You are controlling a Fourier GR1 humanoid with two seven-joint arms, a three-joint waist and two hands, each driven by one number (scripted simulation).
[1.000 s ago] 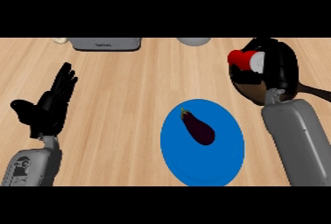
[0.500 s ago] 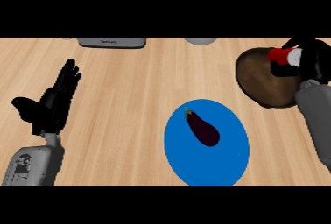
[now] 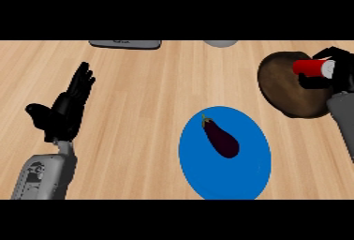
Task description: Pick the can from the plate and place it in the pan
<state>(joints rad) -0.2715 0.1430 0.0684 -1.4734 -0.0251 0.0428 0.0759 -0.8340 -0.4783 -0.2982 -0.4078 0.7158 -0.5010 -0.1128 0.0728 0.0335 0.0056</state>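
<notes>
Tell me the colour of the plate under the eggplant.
The plate is plain blue; the head view shows it best.

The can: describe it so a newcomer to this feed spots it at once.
Look to the right edge of the wooden counter, where the dark brown pan sits. Over the pan's right side, the right hand is curled round the can. It is the only bright red thing, with a white end; the eggplant on the blue plate is dark purple.
</notes>
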